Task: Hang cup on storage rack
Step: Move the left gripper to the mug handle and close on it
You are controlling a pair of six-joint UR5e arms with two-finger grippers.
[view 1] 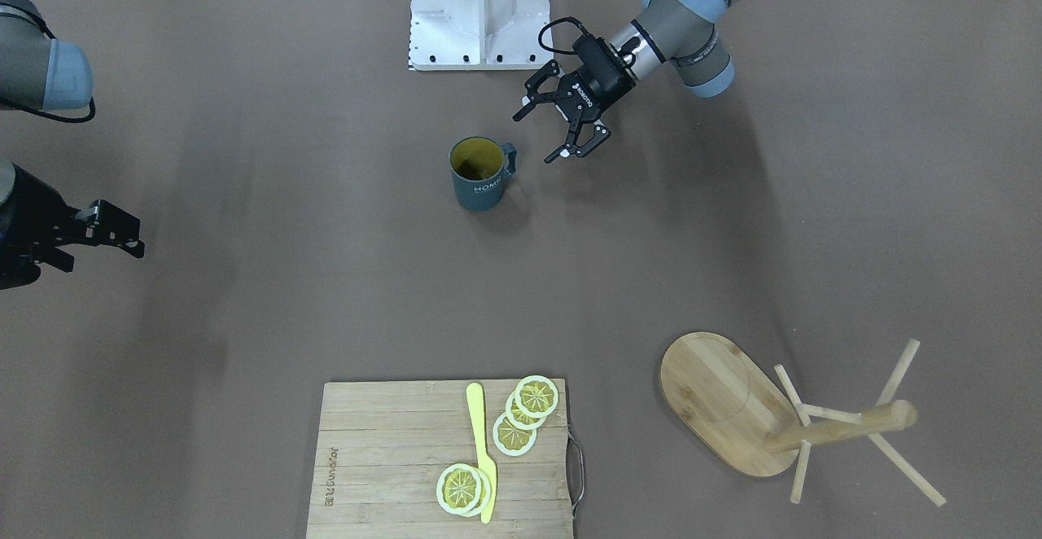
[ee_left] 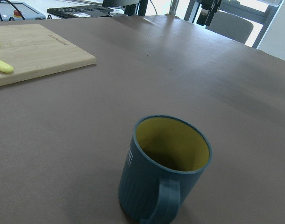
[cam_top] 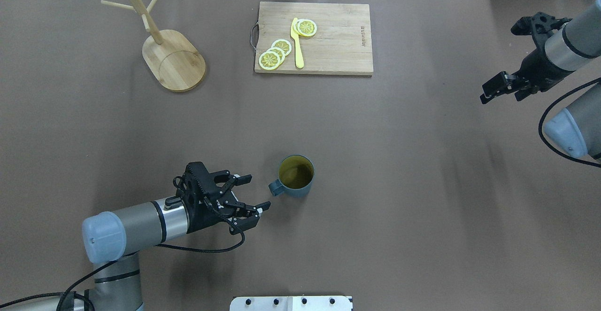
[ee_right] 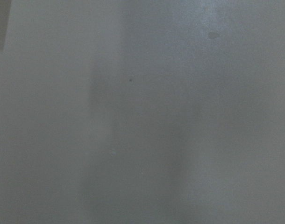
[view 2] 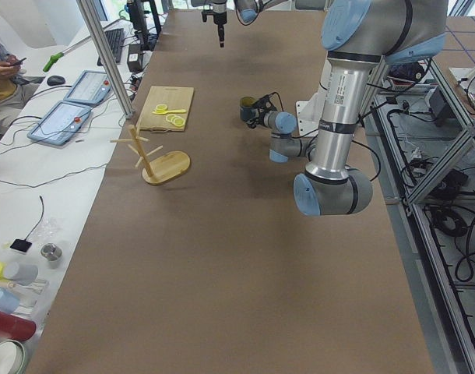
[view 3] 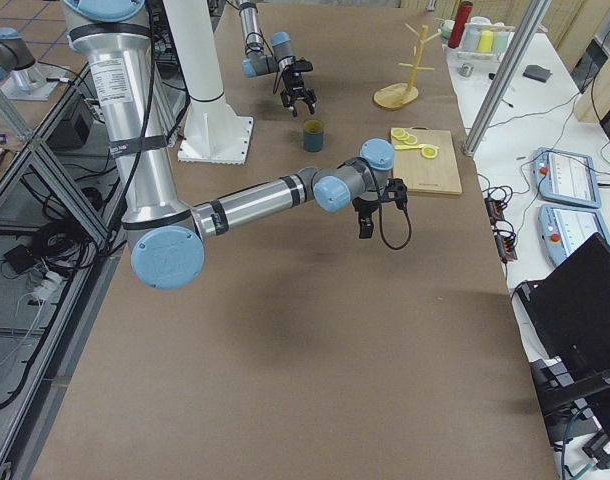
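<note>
- left gripper (cam_top: 256,191): black; two fingers built from pinned links; white lettering on the housing just behind the fingers
- left wrist tube (cam_top: 141,224): grey; a polished silver band and a black ring directly behind the housing
- joint cap (cam_top: 101,238): light blue, domed; set farther back from the fingers
- cable (cam_top: 206,251): black, looped; runs from behind the fingers back along the tube
- right gripper (cam_top: 490,92): black; grey tube, black ring and light-blue cap behind its fingers
- mounting plate (view 1: 476,10): white, ribbed; dark screws along its edge
</note>
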